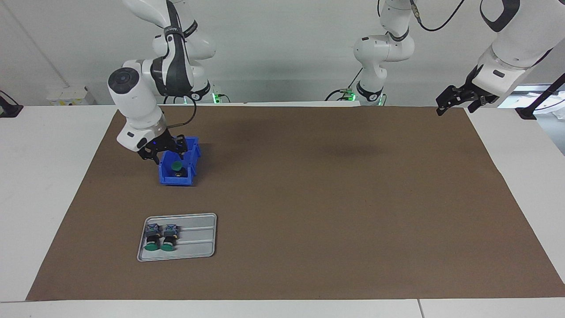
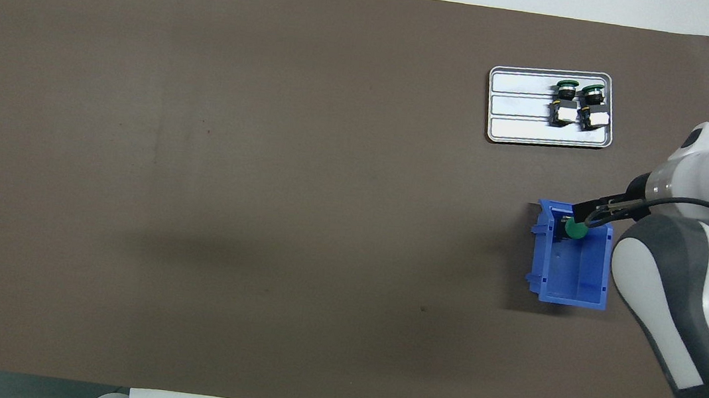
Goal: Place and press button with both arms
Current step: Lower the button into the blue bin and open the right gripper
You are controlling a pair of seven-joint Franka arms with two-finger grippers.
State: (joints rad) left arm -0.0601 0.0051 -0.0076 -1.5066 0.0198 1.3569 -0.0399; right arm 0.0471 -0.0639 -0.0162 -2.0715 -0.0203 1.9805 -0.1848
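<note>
I have the right gripper [image 1: 167, 152] low at the blue bin [image 1: 190, 152], at the right arm's end of the bench [image 1: 309, 198]. The button [image 1: 177, 167] stands in the bin, green cap up, long axis vertical, just below the fingers. They are parted; I can't tell whether they are still moving. Left gripper [image 1: 454, 104] waits raised, well apart, fingers released. Two more buttons [image 1: 160, 238] lie flat in the tray [image 1: 198, 238], caps pointing away from the robots.
</note>
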